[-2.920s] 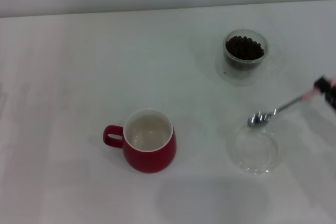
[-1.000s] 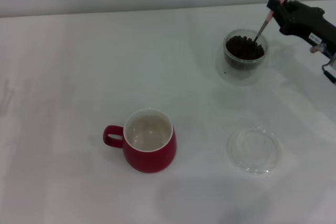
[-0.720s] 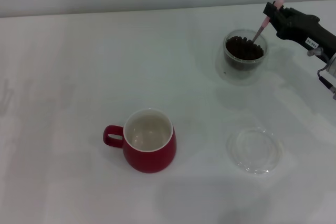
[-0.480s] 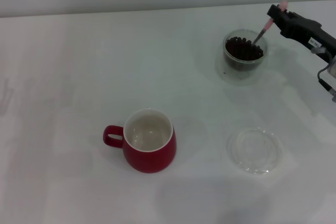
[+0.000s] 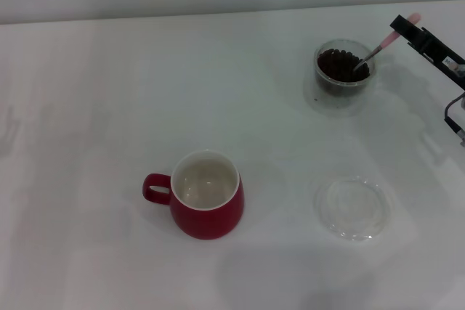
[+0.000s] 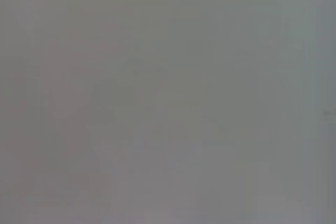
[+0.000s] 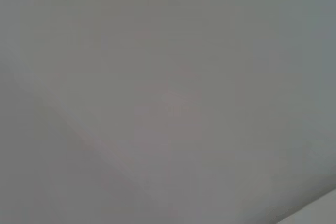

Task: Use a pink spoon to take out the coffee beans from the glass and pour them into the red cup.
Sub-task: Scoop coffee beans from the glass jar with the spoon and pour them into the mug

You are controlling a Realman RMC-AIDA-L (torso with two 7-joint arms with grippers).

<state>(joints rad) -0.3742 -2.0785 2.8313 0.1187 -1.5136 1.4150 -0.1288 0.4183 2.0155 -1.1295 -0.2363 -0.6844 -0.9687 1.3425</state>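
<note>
The glass [image 5: 344, 78] stands at the back right of the white table in the head view, filled with dark coffee beans [image 5: 340, 64]. The pink spoon [image 5: 385, 42] slants down into it, its metal bowl among the beans at the glass's right side. My right gripper [image 5: 405, 28] is shut on the spoon's pink handle, just right of and above the glass. The red cup [image 5: 205, 204] sits front centre, upright, its white inside bare, handle pointing left. Both wrist views show only a blank grey surface. The left gripper is out of view.
A flat shallow clear glass dish [image 5: 352, 207] lies on the table in front of the glass, right of the red cup. The table's far edge meets a pale wall behind the glass.
The right gripper has swung to the right and the spoon has tilted flatter, its bowl staying in the beans. The glass has shifted slightly to the right.
</note>
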